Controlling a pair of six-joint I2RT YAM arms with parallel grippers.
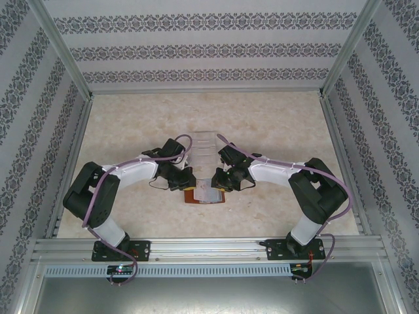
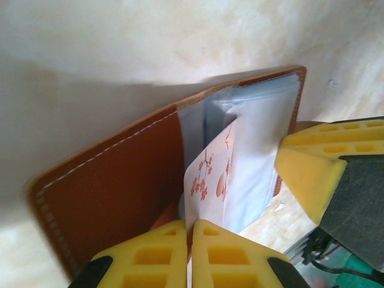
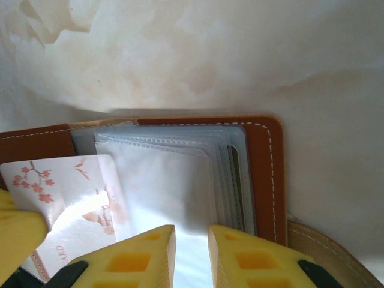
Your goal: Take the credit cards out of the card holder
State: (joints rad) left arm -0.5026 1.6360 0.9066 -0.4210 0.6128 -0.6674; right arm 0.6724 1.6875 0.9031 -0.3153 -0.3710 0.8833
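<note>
1. At the middle of the table (image 1: pixel 281 131), close in front of my two bases, the holder (image 1: pixel 191 197) lies open and flat. Both my grippers meet over it, one from each side.
2. My left gripper (image 2: pixel 189 252) is pressed together on the near edge of a card (image 2: pixel 210 174), a white one printed with red blossoms. I pinch that edge because it sticks out toward me, and so thin a card offers little other purchase.
3. The card lies slanted against the clear sleeves (image 2: pixel 258 150) near the spine. Its far edge seems to be under clear plastic, so I judge it not yet free.
4. My right gripper (image 3: pixel 192 252) comes in from the other side, its jaws a narrow gap apart with the pale sleeve stack running between them. I judge that it clamps the holder by its sleeves, so my pull slides the card out instead of dragging the whole holder along. How firm that clamp is I cannot tell.
5. The holder carries a stack of sleeves, their stitched edges stepped one behind another. The plastic is milky, so I cannot tell whether more cards sit inside.
6. Just beyond the holder and my grippers stands a clear tray (image 1: pixel 203 145), probably the place for freed cards. Its contents are too small to make out.
</note>
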